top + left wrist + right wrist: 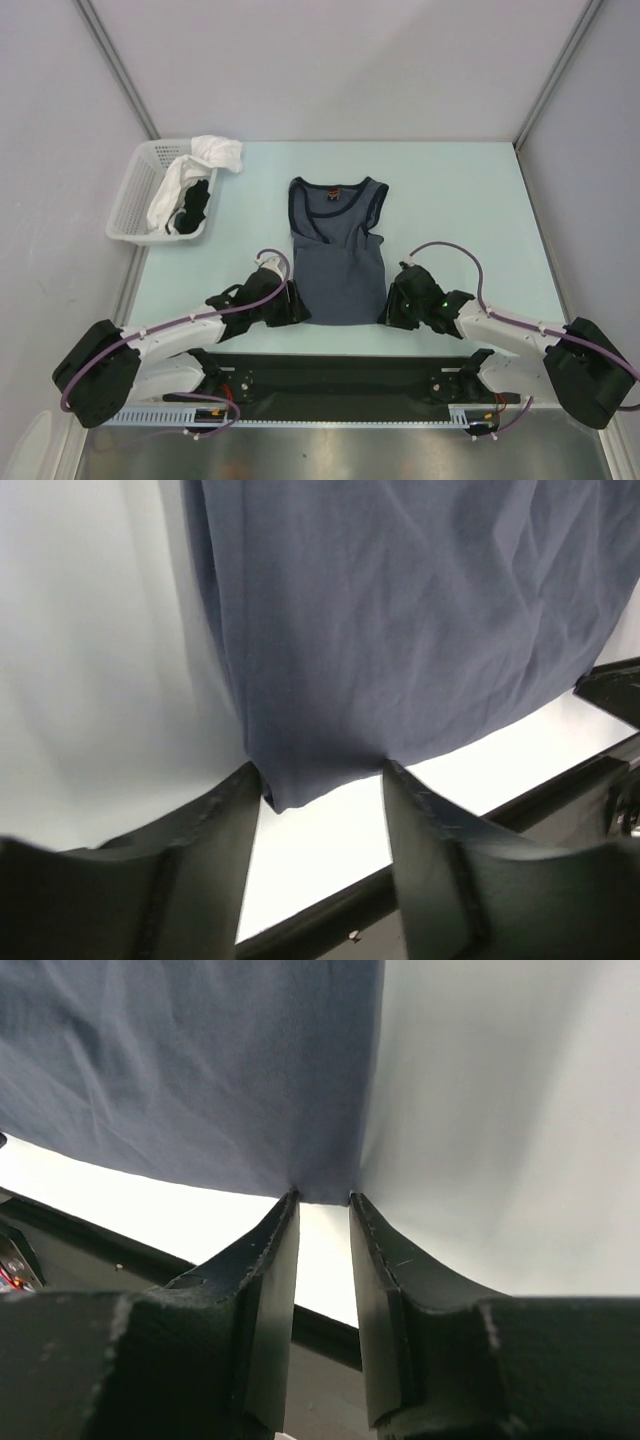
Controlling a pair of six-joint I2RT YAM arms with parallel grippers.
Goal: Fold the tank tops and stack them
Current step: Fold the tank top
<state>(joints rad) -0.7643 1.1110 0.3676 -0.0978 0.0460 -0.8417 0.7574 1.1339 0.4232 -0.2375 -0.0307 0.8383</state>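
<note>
The slate-blue tank top (338,255) lies flat at the table's middle, neckline far, hem near, with one strap folded across its chest. My left gripper (300,305) is down at its near left hem corner. In the left wrist view the gripper (320,775) is open, and that corner of the tank top (400,610) sits between the fingertips. My right gripper (392,305) is at the near right corner. Its jaws (323,1198) stand narrowly open, and the corner of the cloth (180,1070) sits between the tips. The black tank top (193,208) lies bunched in the basket.
A white lattice basket (130,215) stands at the far left of the pale table (470,200). A white cloth (215,152) spills over its far rim. A black base rail (340,375) runs along the near edge behind both grippers.
</note>
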